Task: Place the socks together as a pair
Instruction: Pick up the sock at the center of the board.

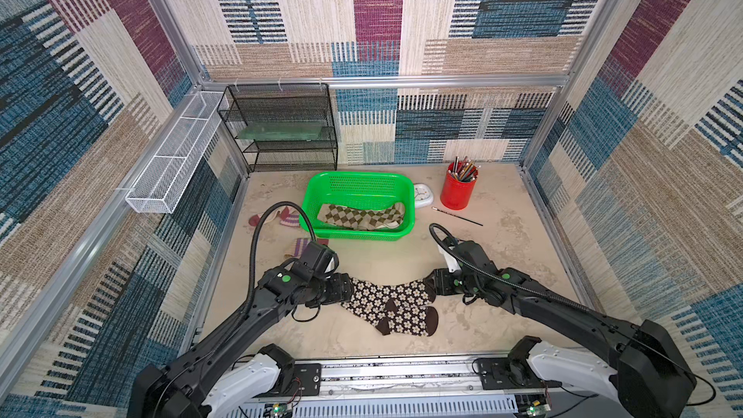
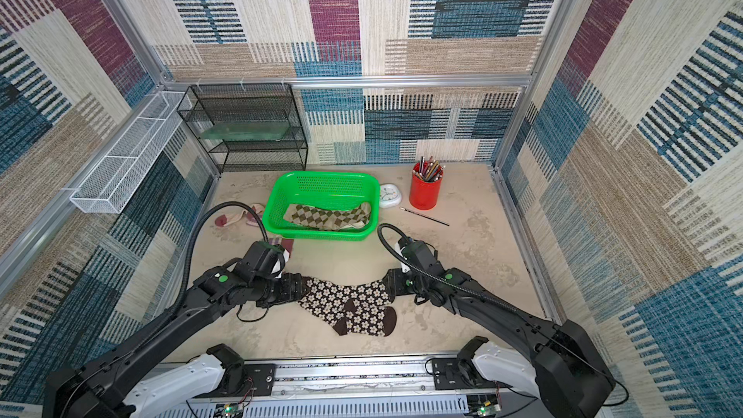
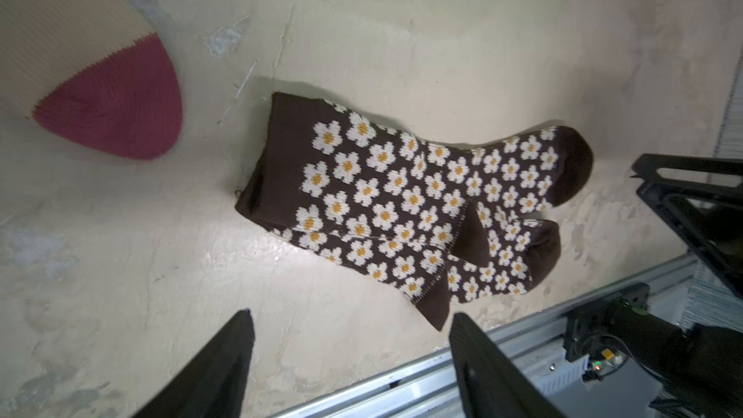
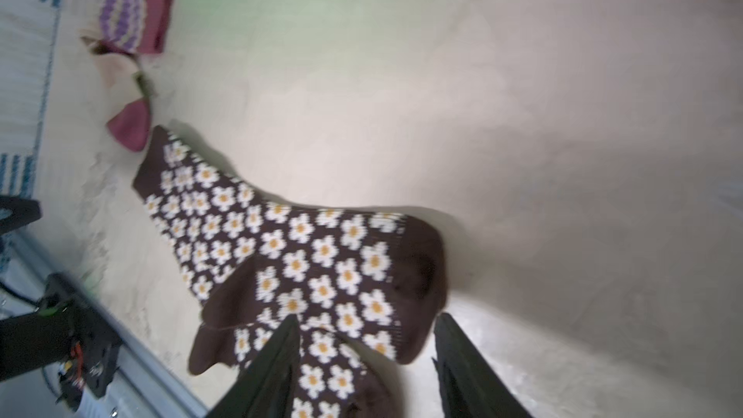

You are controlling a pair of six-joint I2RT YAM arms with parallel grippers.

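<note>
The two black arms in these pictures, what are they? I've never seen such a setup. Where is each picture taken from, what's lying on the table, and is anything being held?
They belong to a two-armed tabletop robot; each arm ends in a two-fingered hand. Two pictures look down from a camera pair overhead; the other two come from a camera on each wrist. On the table, two daisy socks lie overlapping between the left hand and the right hand. Both hands are open and hold nothing. Farther back stands a green basket with an argyle sock inside, purple-striped socks beside it, a red pencil cup and a small clock.
</note>
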